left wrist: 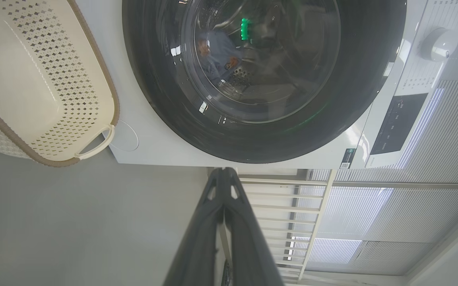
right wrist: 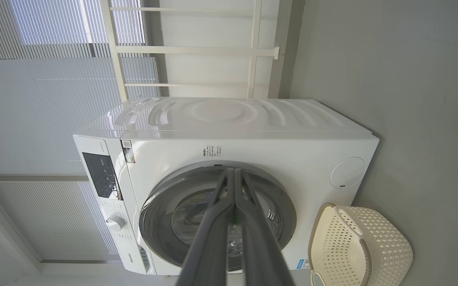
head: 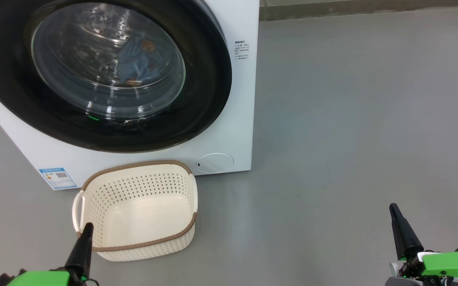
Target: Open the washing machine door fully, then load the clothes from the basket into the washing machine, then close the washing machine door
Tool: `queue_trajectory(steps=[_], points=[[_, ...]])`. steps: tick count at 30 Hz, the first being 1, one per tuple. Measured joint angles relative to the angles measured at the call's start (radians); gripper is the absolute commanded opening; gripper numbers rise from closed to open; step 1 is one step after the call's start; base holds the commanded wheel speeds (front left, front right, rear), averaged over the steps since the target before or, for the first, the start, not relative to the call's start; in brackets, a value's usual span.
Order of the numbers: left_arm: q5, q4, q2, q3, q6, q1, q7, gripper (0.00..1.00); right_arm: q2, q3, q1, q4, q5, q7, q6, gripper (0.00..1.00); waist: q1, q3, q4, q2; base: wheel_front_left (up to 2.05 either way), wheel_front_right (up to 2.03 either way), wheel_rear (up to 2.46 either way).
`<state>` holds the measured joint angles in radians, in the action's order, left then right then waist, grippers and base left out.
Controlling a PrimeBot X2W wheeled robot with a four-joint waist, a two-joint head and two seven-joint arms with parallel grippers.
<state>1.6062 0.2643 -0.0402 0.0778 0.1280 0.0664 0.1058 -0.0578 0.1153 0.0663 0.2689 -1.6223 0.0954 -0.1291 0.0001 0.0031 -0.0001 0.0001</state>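
The white washing machine (head: pixel 229 119) stands at the upper left, and its round black-ringed door (head: pixel 105 75) sits shut against the front. Through the glass, blue bear-print clothes (head: pixel 137 59) lie inside the steel drum; they also show in the left wrist view, clothes (left wrist: pixel 215 55). On the floor before the machine, the cream basket (head: pixel 137 210) has nothing in it. My left gripper (head: pixel 88 228) is shut at the lower left, its tip over the basket's near-left rim. Far to the lower right, away from everything, my right gripper (head: pixel 394 208) is shut and holds nothing.
Grey floor (head: pixel 352 119) spreads to the right of the machine. A round white cap (head: pixel 214 163) and a blue label (head: pixel 57 178) mark the machine's low front. White blinds and a window frame (right wrist: pixel 197 51) stand behind the machine.
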Motion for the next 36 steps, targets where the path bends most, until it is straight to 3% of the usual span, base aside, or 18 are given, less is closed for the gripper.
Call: queue_trajectory(steps=[36], points=[[0.0, 0.0, 0.002, 0.001, 0.0, 0.0, 0.001, 0.0, 0.004, 0.008, 0.0, 0.0, 0.001, 0.002, 0.0, 0.0, 0.0, 0.0, 0.0, 0.0, 0.0, 0.0, 0.0]])
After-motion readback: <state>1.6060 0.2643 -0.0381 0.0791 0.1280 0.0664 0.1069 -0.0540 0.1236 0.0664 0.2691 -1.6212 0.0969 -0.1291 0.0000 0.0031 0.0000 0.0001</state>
